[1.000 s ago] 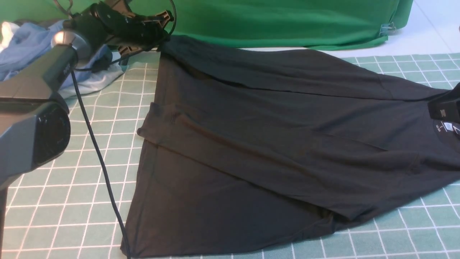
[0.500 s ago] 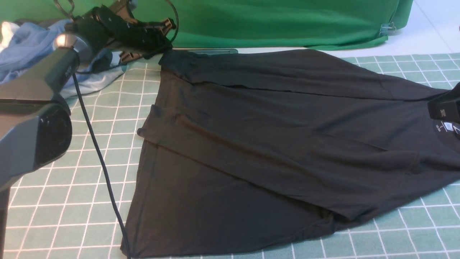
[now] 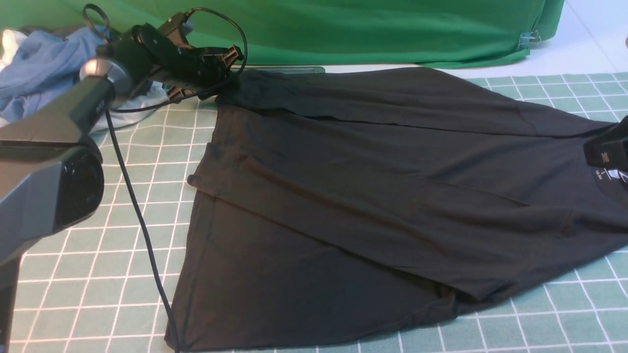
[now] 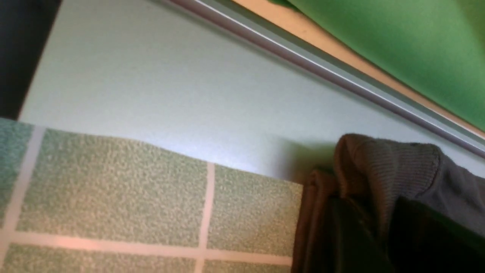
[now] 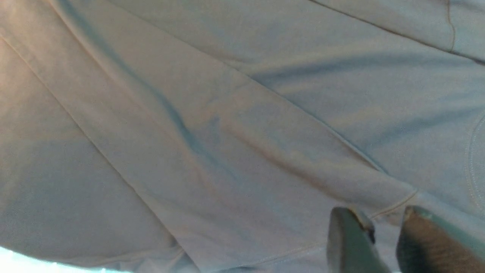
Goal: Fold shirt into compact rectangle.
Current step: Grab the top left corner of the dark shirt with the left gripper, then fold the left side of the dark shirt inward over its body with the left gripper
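At mat far-left edge: left gripper at shirt corner, jaws closing.
Right gripper jaws narrow, hold unclear. Knit likely soft, limp: pinch hem corners.

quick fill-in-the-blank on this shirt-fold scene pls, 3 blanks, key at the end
The shirt spread on the gridded mat is ___ in colour.
The big cloth beyond the shirt is bright ___.
The arm at the shirt's far corner, next to the blue garments, is the robot's ___ one.
Missing words: black; green; left.
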